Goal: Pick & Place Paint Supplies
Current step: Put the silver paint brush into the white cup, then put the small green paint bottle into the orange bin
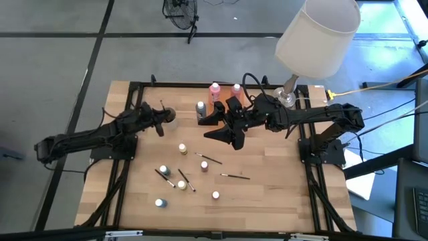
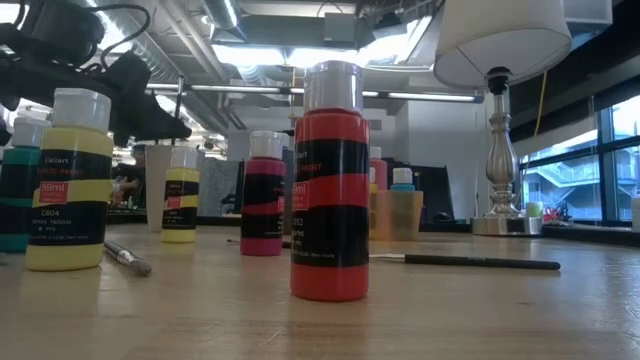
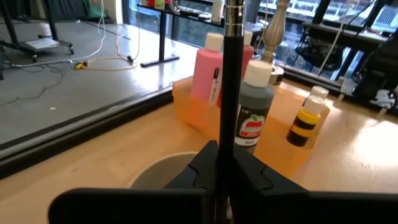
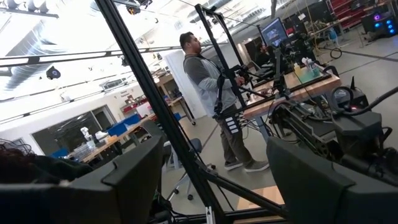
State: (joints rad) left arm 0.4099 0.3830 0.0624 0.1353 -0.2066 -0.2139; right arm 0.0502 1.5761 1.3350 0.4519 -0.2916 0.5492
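Observation:
My left gripper [image 1: 161, 120] is shut on a thin dark brush [image 3: 231, 74], just over a white cup [image 3: 163, 172] near the table's far left. Past it, an orange tray [image 3: 283, 102] holds a pink bottle and a small yellow-and-black bottle [image 3: 305, 121], and a dark bottle stands beside it. My right gripper [image 1: 214, 126] is open and raised over the table's middle, pointing toward the left edge. It touches nothing. Several tiny bottles [image 1: 182, 148] stand on the boards and several brushes [image 1: 208, 158] lie flat there. In the low view a red bottle [image 2: 330, 180] and a yellow one [image 2: 68, 185] stand close by. My left gripper pinches the brush's dark shaft [image 3: 227, 146] between its two fingers, which lie across it. The brush stands upright in the hold, its metal ferrule [image 3: 233, 18] above the fingers. The gripper hides its lower end, over the cup.
A big white-shaded lamp [image 1: 317, 33] with a metal base [image 1: 287, 97] stands at the far right corner. A cable [image 1: 381, 84] runs off to the right. A black frame [image 1: 134, 87] edges the table. Bare wood [image 1: 274, 194] lies at the near right.

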